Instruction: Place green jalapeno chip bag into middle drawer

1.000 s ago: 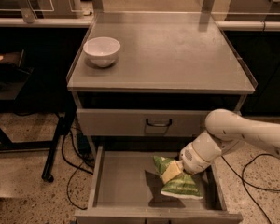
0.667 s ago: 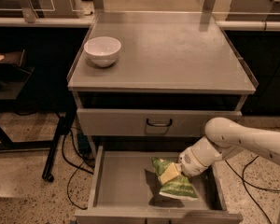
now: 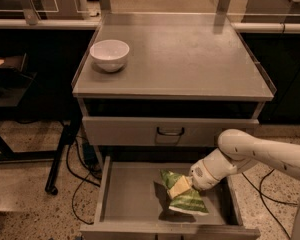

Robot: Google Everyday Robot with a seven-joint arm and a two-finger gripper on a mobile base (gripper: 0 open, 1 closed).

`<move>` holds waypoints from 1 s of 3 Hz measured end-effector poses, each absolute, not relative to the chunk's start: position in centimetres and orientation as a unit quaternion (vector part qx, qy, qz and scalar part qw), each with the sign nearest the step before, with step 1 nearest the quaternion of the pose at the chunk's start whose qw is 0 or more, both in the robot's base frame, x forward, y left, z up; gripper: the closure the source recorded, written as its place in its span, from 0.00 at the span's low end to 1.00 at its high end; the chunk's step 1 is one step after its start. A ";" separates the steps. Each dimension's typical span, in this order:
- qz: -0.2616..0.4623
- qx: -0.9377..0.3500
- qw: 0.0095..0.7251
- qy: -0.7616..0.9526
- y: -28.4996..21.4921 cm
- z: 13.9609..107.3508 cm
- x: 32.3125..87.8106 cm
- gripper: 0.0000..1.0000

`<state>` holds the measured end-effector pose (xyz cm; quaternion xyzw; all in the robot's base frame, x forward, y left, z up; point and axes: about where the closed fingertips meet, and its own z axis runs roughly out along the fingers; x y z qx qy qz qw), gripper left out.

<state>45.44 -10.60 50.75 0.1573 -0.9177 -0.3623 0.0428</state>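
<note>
The grey metal cabinet (image 3: pixel 190 59) carries a round white bowl (image 3: pixel 109 54) at ten o'clock on its top. Below it, the wide shallow grey metal middle drawer (image 3: pixel 127 194) stands open. In the drawer's right half is the small crinkly green jalapeno chip bag (image 3: pixel 186 200), its long axis running eleven to five o'clock. It lies at seven o'clock from the gripper (image 3: pixel 191 183), which seems pinched closed across the bag's middle. Release looks next.

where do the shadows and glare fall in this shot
Camera view: dim warm light overall; a soft sheen on the cabinet top behind the white bowl; the recess under that top is near black; the green jalapeno chip bag throws a dark shadow on the middle drawer floor, with the pincer across the bag's middle.
</note>
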 end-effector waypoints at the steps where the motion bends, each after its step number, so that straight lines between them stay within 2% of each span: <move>1: -0.362 0.134 0.024 -0.922 -11.0 49.0 46.5 1.00; 3: -0.333 0.081 -0.032 -0.939 -12.6 46.5 48.6 1.00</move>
